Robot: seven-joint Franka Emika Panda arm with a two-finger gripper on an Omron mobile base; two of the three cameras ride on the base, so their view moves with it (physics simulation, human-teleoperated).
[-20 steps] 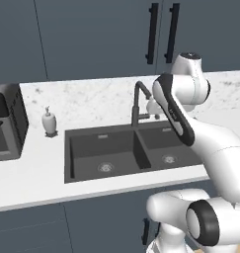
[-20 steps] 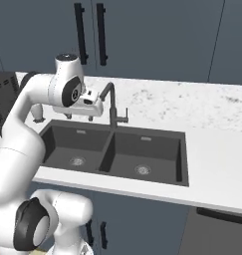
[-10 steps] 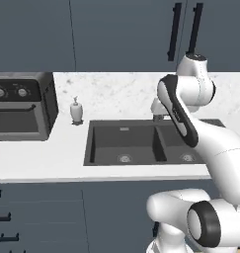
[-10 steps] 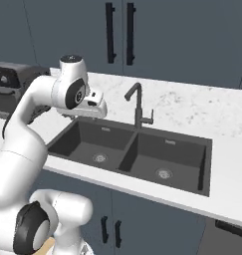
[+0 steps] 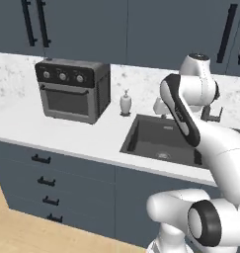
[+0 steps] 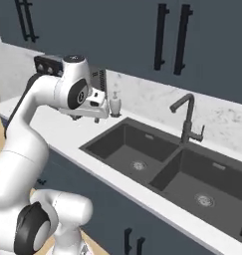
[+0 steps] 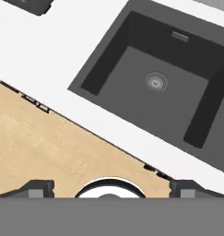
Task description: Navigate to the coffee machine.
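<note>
gripper (image 7: 111, 186) up over the sink's (image 7: 104, 69) near edge, jaws spread, holding nothing | toaster oven (image 5: 72, 89) far left on counter (image 5: 57, 138) | soap bottle (image 5: 125, 103) between oven and sink

Soft, even light fills the room, with no hard glare. The toaster oven (image 5: 73, 90) drops a faint shadow on the white counter (image 5: 52, 131) beneath it. The sink basin (image 7: 152, 87) stays dark. Everything looks slightly soft and grainy, edges undistorted.

It was a kitchen: a sink (image 5: 163, 143) and oven (image 5: 72, 90) (countertop model) sat beneath dark cabinets (image 5: 126, 29).
</note>
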